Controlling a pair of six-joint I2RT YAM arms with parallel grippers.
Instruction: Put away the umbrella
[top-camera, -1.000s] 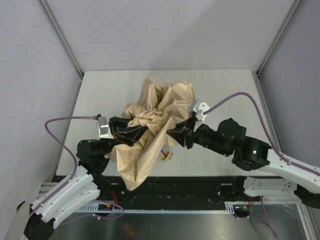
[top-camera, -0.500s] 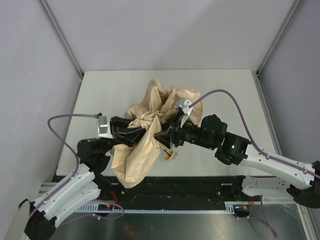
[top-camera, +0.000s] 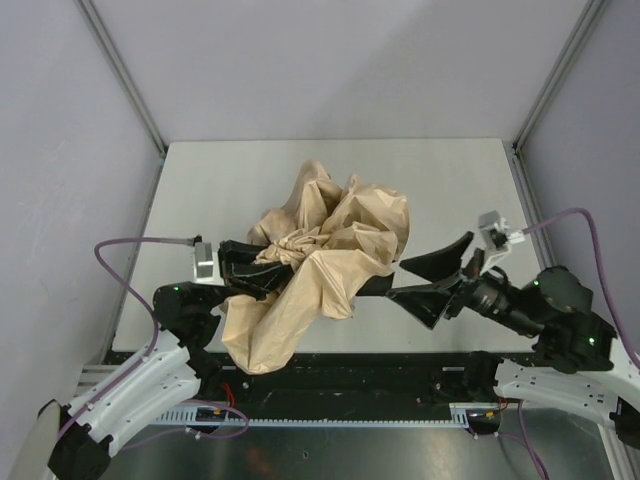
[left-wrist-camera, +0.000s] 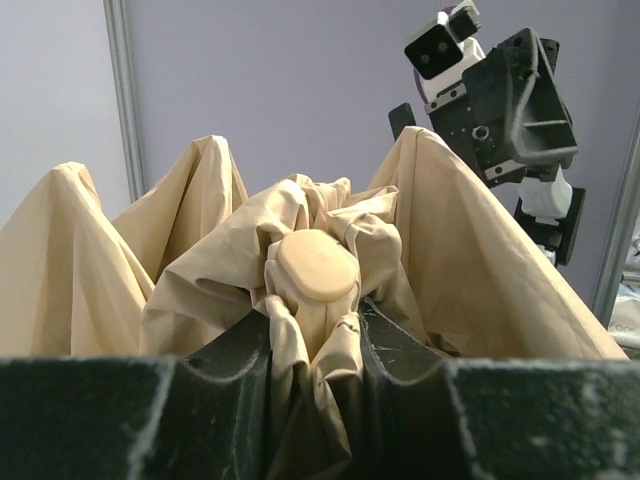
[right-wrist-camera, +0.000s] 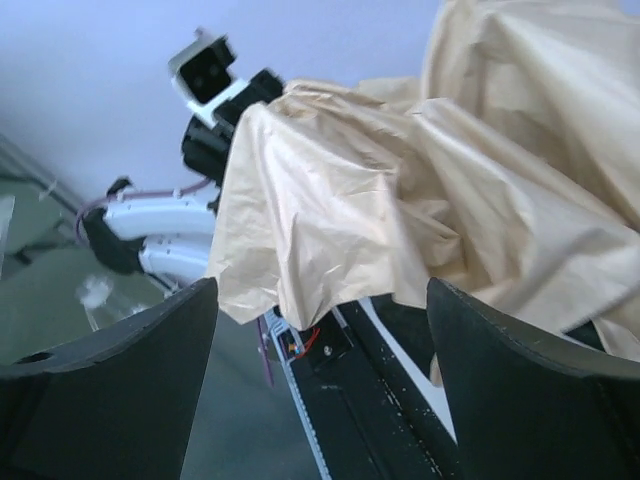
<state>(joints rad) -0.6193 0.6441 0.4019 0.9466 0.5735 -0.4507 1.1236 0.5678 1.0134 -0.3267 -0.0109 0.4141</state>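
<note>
- The umbrella (top-camera: 325, 255) is held up as a crumpled bundle of beige cloth well above the middle of the tabletop (top-camera: 450, 180), nearer to the near edge. Its lower left fold reaches past that edge in the top view.
- The left gripper (top-camera: 250, 272) is clamped on the cloth at the left side of the bundle, in the same place as one second ago. In the left wrist view, a bunch of cloth and a smooth oval tan piece (left-wrist-camera: 317, 265) sit between its fingers (left-wrist-camera: 215, 385).
- One second ago the right gripper (top-camera: 400, 278) was pushed into the right side of the bundle with its jaws nearly together. Now it has drawn back toward the near right corner, and its jaws stand wide apart, just beside the right side of the cloth.
- In the right wrist view, the fingers (right-wrist-camera: 110, 370) frame the cloth, which is ahead of them.
- The cloth on the right side has spread out more than before. It now covers the small tan part that showed near the near edge.
</note>
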